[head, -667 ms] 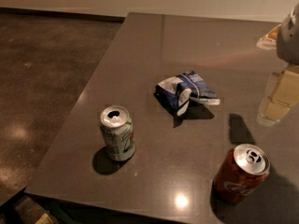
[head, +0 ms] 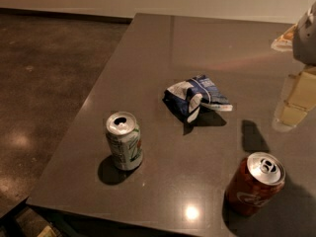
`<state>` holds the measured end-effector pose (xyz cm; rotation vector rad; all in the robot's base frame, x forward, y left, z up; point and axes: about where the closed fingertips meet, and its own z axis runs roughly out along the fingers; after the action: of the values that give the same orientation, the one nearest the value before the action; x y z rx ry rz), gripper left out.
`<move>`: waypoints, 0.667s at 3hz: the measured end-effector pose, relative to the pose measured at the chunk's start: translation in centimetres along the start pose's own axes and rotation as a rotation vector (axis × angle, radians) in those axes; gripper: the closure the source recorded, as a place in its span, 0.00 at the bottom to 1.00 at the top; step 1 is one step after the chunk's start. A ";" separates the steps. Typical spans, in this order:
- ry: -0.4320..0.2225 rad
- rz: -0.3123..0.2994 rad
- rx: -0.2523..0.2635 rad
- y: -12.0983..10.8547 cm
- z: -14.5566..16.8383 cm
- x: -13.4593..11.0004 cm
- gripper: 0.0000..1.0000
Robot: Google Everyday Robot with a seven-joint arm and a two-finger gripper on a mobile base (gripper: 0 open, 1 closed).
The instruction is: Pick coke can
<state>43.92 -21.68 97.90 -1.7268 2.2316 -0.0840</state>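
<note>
**Coke can waiting, grasp not yet made**

The coke can (head: pixel 254 184) is standing upright near the front right corner of the dark table (head: pixel 163 43). Its silver top and pull tab are facing up and the white script is showing on its red side. Nothing is touching it.

The gripper (head: pixel 296 102) is hanging at the right edge of the view, farther back over the table and well apart from the can. It is cut off by the frame, but it is fully open. It is carrying nothing that can be seen.

A crumpled blue chip bag (head: pixel 196 97) is lying near the middle of the table, apart from the coke can and to its left. A green-and-white can (head: pixel 124 141) is standing upright near the front left edge, well apart from both.

Judging by this layout, the task is sitting at its approach stage and no part of the pick is done. The gripper is needing to come forward and down to the red can, close around its body and lift it. The path between them is looking unobstructed.
</note>
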 end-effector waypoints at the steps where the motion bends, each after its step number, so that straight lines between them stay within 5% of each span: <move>1: -0.002 -0.014 -0.033 -0.2 -0.7 1.2 0.00; 2: -0.028 -0.012 -0.089 1.0 -1.3 3.1 0.00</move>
<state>41.93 -24.58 98.26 -1.7757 2.2366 0.0379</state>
